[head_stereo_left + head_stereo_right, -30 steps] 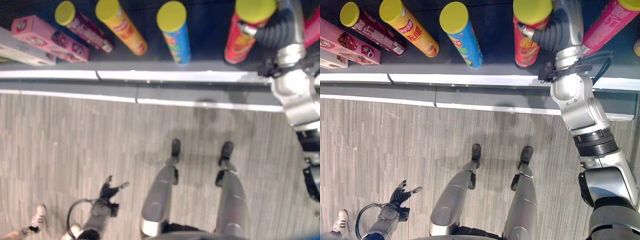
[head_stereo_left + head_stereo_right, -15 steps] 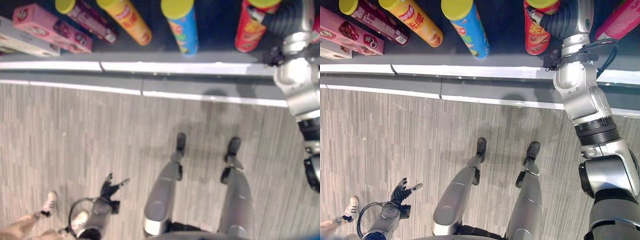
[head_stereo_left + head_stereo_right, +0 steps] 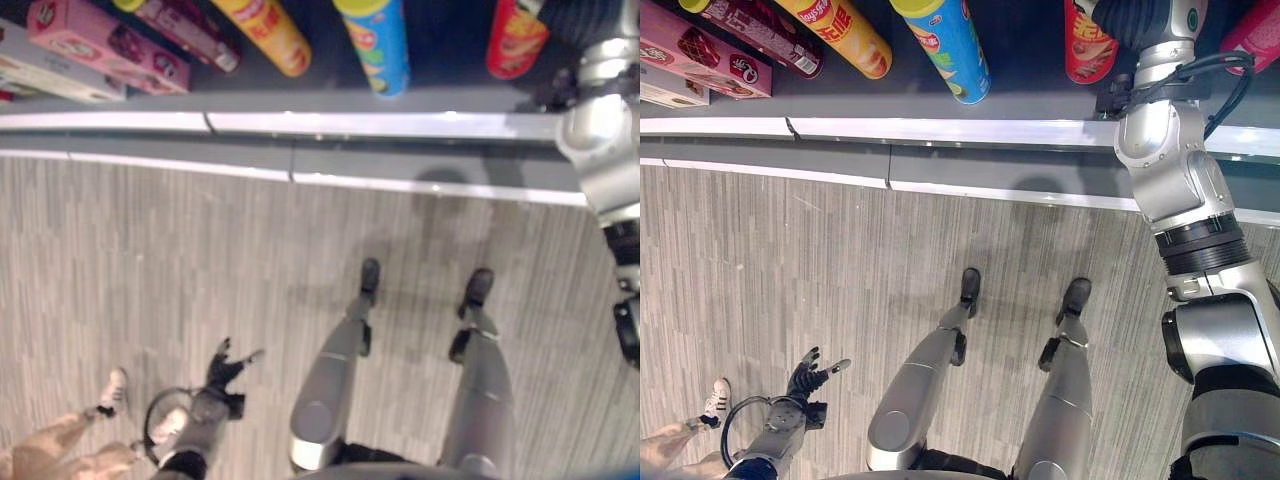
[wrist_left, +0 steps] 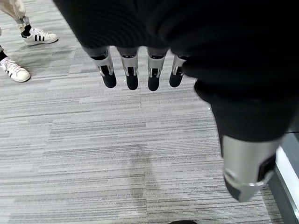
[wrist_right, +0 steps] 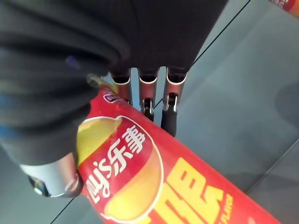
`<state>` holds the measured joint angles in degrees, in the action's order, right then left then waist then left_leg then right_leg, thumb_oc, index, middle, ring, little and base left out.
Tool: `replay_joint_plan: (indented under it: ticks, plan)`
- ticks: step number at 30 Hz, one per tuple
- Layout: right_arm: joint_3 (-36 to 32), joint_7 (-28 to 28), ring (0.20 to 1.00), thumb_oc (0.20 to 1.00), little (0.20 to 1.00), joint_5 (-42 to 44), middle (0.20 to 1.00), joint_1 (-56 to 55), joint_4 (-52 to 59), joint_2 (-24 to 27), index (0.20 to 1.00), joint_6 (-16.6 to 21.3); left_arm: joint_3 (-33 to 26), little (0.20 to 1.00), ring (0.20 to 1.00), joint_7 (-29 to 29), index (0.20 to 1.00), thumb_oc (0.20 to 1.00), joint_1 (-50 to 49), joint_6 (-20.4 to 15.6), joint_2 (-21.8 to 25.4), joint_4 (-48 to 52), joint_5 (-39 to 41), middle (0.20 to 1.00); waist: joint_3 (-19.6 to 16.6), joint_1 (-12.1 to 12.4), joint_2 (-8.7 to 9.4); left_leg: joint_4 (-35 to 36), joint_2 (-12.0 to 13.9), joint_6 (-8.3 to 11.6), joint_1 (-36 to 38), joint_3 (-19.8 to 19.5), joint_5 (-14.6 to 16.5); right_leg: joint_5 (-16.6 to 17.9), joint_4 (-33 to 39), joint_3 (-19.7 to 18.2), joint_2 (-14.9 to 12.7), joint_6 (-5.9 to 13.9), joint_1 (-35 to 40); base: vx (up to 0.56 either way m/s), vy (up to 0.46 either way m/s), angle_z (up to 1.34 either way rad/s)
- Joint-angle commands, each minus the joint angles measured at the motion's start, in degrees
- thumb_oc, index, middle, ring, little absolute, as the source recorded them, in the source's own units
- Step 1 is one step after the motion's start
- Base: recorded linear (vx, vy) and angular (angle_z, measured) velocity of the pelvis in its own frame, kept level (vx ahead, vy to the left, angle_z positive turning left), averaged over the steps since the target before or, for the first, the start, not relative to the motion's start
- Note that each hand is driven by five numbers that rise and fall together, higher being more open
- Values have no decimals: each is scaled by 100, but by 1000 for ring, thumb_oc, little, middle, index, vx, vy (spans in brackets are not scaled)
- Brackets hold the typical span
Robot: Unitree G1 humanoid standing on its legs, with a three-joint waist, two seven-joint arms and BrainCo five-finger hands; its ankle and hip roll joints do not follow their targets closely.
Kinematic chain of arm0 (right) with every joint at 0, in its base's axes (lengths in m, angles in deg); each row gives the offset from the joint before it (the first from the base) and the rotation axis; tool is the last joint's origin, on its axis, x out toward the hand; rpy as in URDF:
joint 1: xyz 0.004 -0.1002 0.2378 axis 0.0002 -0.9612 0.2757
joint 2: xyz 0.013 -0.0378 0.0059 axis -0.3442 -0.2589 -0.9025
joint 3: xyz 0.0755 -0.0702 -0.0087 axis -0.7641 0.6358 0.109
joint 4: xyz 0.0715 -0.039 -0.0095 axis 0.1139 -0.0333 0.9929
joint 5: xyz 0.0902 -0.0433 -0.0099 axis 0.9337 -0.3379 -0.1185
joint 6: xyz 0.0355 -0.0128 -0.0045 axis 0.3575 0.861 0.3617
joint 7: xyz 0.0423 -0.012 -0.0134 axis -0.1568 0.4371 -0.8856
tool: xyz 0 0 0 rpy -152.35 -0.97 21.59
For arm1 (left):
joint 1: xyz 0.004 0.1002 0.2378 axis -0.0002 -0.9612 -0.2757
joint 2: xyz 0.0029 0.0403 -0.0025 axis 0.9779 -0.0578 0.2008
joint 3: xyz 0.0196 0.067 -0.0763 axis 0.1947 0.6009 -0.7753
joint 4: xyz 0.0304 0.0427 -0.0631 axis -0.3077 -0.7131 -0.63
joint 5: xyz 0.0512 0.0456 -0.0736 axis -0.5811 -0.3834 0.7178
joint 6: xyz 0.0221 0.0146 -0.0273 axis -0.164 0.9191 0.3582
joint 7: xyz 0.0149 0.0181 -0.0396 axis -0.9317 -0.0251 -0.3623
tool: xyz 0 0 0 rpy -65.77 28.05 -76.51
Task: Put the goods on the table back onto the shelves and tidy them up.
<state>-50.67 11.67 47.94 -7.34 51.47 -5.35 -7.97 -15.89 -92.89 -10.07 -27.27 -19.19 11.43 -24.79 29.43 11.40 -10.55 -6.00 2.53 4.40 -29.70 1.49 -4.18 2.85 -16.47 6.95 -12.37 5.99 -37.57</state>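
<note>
At the upper right of the frame the right hand (image 5: 70,93) has its fingers (image 5: 169,119) wrapped around the red can (image 3: 1090,45) standing on the shelf (image 3: 940,130), while the left hand (image 3: 810,375) hangs at lower left over the floor (image 3: 790,260), fingers straight and empty.

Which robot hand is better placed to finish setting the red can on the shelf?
Right. The right robot hand is already curled round the red can up at the shelf. The left robot hand hangs low over the floor, open and holding nothing.
</note>
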Motion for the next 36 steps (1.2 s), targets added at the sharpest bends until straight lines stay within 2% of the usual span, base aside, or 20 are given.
replay_joint_plan:
  ticks: [1, 13, 23, 25, 26, 36]
  plan:
    - [156, -214, 200, 200, 200, -150, 200, 292, -51, 318, 200, 115, 215, 1000, 1000, -155, 1000, 1000, -12, -43, 221, -15, 166, 1000, -343, 132, 48, -373, 147, 260, 11, 107, 630, 83, 468, -349, -98, 642, -290, 0, 0, 0]
    - [-100, -126, 200, 200, 200, -143, 200, -407, 267, 200, 200, 154, 165, 1000, 1000, -150, 1000, 1000, 17, 30, 161, -53, 49, 1000, -389, 42, 113, -515, 145, 244, -29, 118, 700, 55, 432, -380, -94, 627, -271, 0, 0, 0]
    - [-176, -90, 200, 200, 200, -88, 200, -571, 300, 140, 200, 191, 127, 1000, 1000, -180, 1000, 1000, 42, 33, 167, -74, 20, 1000, -396, 37, 111, -546, 140, 246, -50, 111, 707, 57, 432, -383, -84, 616, -260, 0, 0, 0]
    - [-186, -100, 893, 893, 893, -94, 893, -570, 283, 121, 893, 189, 118, 1000, 1000, -186, 1000, 1000, 30, 33, 166, -86, 10, 1000, -400, 40, 108, -540, 139, 246, -53, 103, 704, 59, 436, -386, -82, 613, -261, 0, 0, 0]
    - [-180, -102, 1000, 1000, 1000, -101, 1000, -558, 277, 118, 1000, 183, 115, 1000, 1000, -192, 1000, 1000, 28, 34, 170, -80, 9, 1000, -403, 44, 105, -535, 140, 246, -53, 106, 702, 58, 434, -383, -83, 613, -264, 0, 0, 0]
    - [-196, -148, 1000, 1000, 1000, -110, 1000, -521, 353, 119, 1000, 206, 129, 1000, 1000, -159, 1000, 1000, 5, 51, 153, -90, 43, 1000, -469, 73, 109, -616, 144, 235, -59, 108, 745, 9, 394, -408, -83, 611, -239, 0, 0, 0]
